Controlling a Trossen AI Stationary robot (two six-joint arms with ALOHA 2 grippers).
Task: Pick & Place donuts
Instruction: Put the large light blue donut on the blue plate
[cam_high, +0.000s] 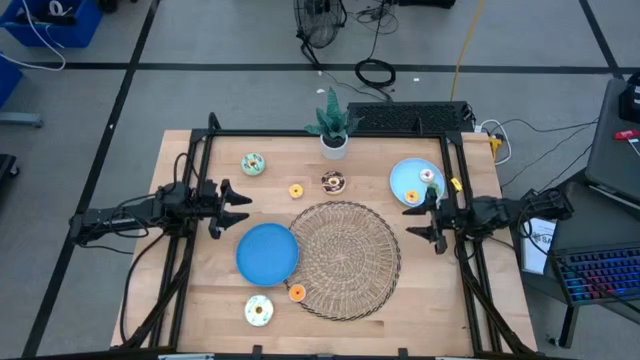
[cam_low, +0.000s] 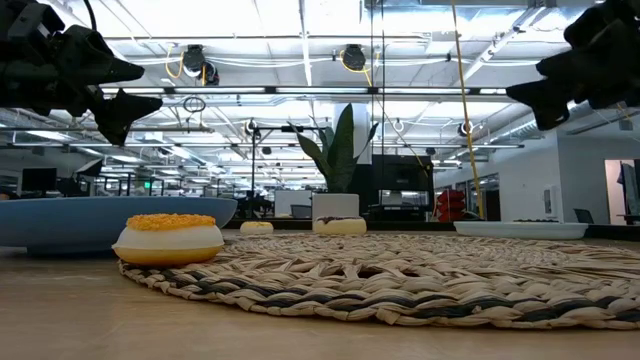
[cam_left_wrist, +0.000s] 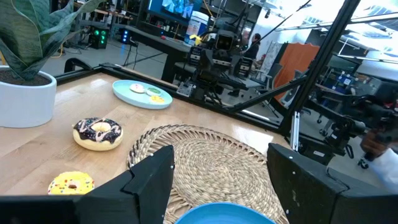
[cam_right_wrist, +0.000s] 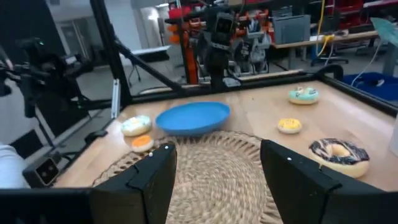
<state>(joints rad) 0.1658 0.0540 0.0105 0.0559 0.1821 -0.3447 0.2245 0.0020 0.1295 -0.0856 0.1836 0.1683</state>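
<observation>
Several toy donuts lie on the wooden table: mint (cam_high: 253, 163), yellow (cam_high: 296, 190), brown (cam_high: 333, 181), orange (cam_high: 297, 293) and white (cam_high: 259, 310). Three more sit on the pale blue plate (cam_high: 402, 172). My left gripper (cam_high: 238, 207) hovers open above the table's left side, beside the dark blue plate (cam_high: 267, 253). In its wrist view the left gripper (cam_left_wrist: 221, 186) faces the brown donut (cam_left_wrist: 97, 133) and the yellow donut (cam_left_wrist: 71, 184). My right gripper (cam_high: 418, 222) hangs open near the right edge, just in front of the pale plate. Neither holds anything.
A large woven wicker mat (cam_high: 345, 258) lies at the table's middle, with the orange donut (cam_low: 168, 238) at its near-left rim. A potted plant (cam_high: 333, 128) stands at the far edge. Black frame rails run along both sides of the table.
</observation>
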